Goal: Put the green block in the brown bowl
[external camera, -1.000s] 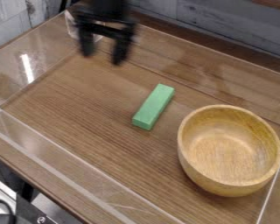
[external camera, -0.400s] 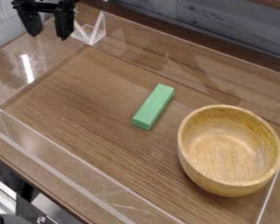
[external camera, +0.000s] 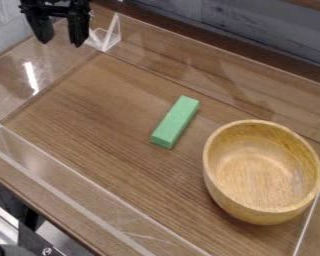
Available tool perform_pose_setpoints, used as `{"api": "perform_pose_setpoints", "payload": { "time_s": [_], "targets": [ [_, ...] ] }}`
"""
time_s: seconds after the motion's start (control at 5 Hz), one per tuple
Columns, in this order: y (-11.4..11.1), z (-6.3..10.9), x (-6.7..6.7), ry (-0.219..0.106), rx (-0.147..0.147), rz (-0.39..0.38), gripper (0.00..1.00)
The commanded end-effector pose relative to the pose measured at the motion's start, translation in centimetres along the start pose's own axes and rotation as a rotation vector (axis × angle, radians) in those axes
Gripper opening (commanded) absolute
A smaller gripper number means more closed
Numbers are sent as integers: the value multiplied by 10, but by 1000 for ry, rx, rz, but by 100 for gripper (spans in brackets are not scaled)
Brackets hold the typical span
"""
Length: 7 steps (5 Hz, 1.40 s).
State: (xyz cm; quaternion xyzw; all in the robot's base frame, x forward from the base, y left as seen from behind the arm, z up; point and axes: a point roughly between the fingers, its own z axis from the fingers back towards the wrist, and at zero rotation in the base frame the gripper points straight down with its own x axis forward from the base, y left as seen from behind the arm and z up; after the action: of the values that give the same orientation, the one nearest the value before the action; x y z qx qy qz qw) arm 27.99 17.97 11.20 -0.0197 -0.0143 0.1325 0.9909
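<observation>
The green block (external camera: pixel 176 122) lies flat on the wooden tabletop near the middle, its long side running diagonally. Just to its right sits the brown bowl (external camera: pixel 263 169), round, thick-rimmed and hollow, with nothing inside. My gripper (external camera: pixel 60 32) hangs at the far upper left corner, well away from both. Its two dark fingers (external camera: pixel 43 28) point down and stand open with nothing between them.
A clear acrylic wall (external camera: pixel 109 35) rises behind the gripper, and low transparent edges (external camera: pixel 69 190) border the wooden table (external camera: pixel 96 120) at the front and left. Bare wood stretches between the gripper and the block.
The gripper has swung from the upper middle of the table to the far upper left corner, staying open. Block and bowl have not moved.
</observation>
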Motion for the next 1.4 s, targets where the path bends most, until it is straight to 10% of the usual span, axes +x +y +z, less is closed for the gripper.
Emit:
{"api": "perform_pose_setpoints", "payload": {
  "time_s": [0.0,1.2],
  "targets": [
    [-6,17,13,-71,15,-25,100],
    [-13,19,10,-61,-40,-17,100]
  ]
}}
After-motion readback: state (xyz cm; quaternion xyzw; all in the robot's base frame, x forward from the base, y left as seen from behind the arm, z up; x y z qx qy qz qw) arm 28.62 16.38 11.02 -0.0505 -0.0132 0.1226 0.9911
